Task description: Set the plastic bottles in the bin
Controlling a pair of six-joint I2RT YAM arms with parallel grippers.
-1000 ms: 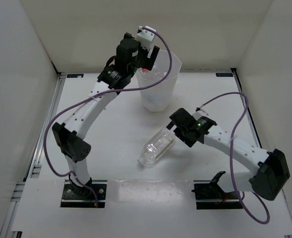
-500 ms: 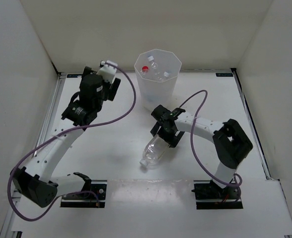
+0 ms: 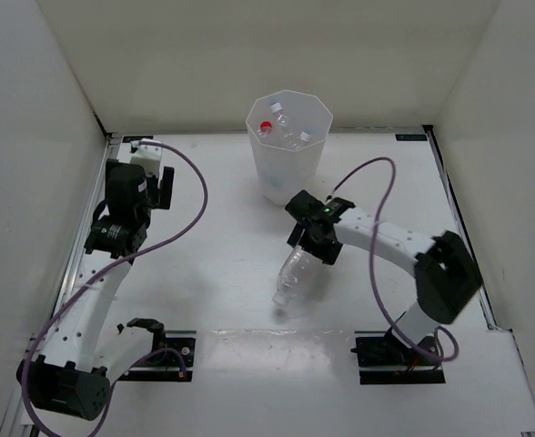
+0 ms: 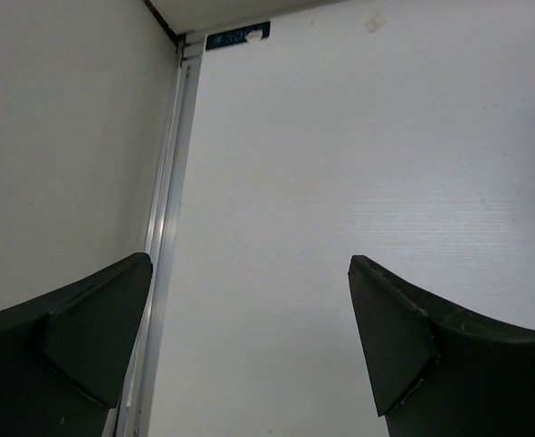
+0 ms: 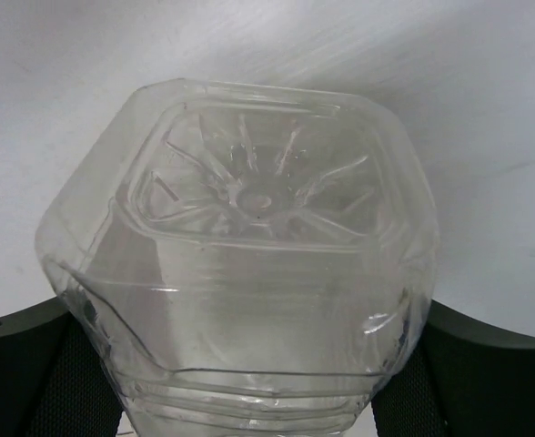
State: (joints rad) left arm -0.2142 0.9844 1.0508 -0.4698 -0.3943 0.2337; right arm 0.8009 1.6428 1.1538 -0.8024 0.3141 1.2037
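1. At the back of the white surface (image 3: 204,282) stands the tall, see-through white plastic bin (image 3: 290,175), with small bottles (image 3: 282,127) inside.
2. The fat, clear ribbed plastic bottle (image 3: 295,278) is outside, near the bin.
3. The right end effector (image 3: 312,246) squeezes the bottle's bottom end. Next it probably needs to lift it over the rim.
4. The left end effector (image 4: 249,337) is wide open and holds nothing.

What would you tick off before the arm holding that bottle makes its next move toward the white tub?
1. The right gripper is shut on the ribbed bottle, at its base end: ok.
2. The cap end is lifted off the table: cannot tell.
3. The bin stands upright with its mouth open: ok.
4. The left gripper is open, empty and far from the bin: ok.
5. There is room above the bottles inside: cannot tell.
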